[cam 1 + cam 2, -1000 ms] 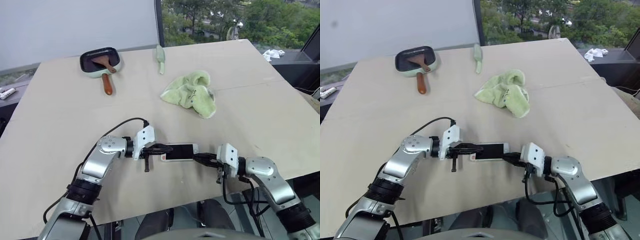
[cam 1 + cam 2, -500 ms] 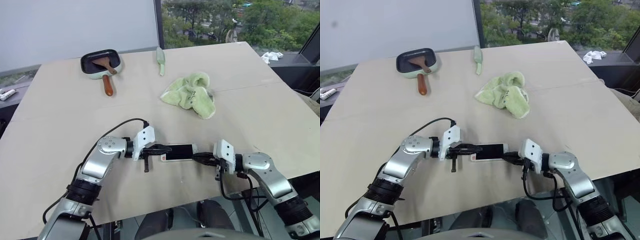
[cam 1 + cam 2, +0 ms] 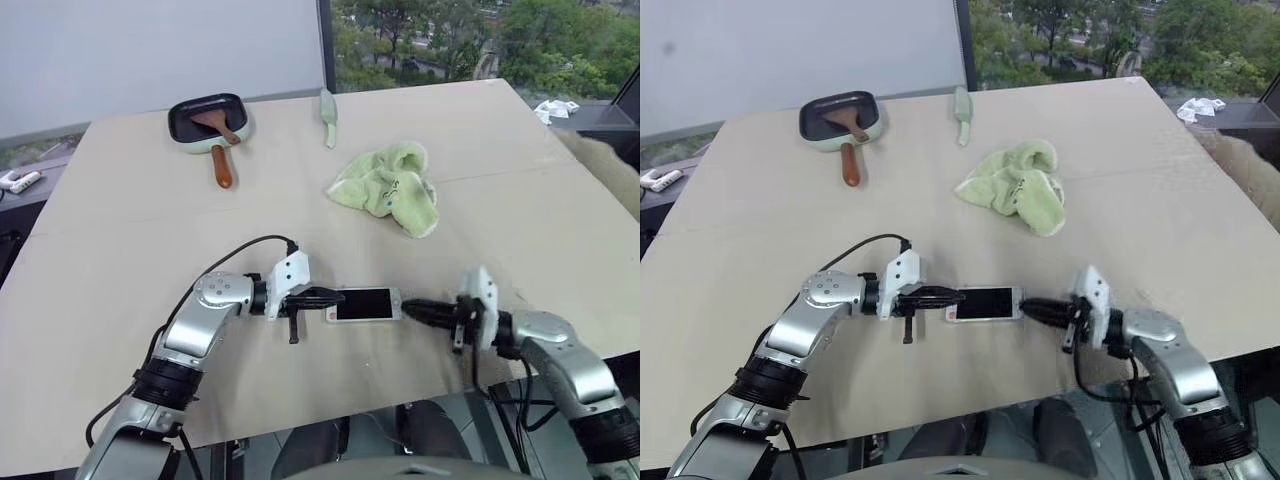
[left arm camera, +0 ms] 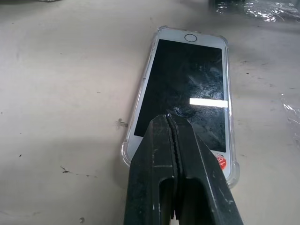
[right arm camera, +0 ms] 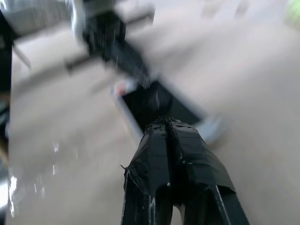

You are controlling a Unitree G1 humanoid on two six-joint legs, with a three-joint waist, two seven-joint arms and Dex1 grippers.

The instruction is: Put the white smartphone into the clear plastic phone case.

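Lying flat, white smartphone [image 3: 365, 304], long axis left-right

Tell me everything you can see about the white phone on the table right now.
The white phone lies flat and face up near the table's front edge, black screen dark, round home button at one end. It already sits inside the clear case, whose rim and bumped corners frame it. The left gripper, jaws shut, presses its tip on the screen. The right gripper, jaws shut, sits just off the opposite end.
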